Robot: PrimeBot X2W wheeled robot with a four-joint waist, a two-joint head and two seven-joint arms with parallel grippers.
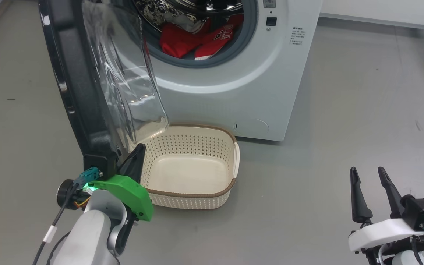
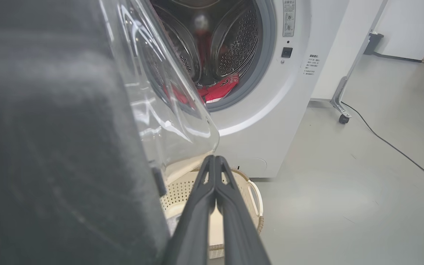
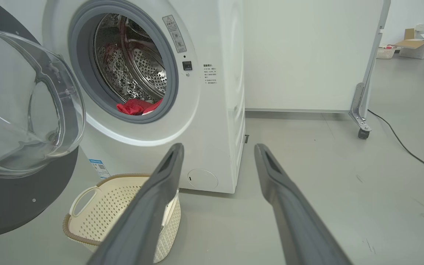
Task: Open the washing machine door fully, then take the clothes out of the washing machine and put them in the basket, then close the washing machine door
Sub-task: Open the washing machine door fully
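The washing machine stands at the top centre with its round black door swung out to the left, the clear glass bowl bulging toward the mouth. Red clothes lie low in the steel drum, also seen as clothes and clothes. The cream basket sits on the floor below the mouth and holds nothing. My left gripper is shut, its tips close against the door's lower inner edge above the basket's left rim. My right gripper stands open over bare floor at the lower right.
Grey floor spreads to the right of the machine. A white panel on a castor frame stands behind the machine, with a black cable trailing over the floor. Boxes and a small white basket sit far off.
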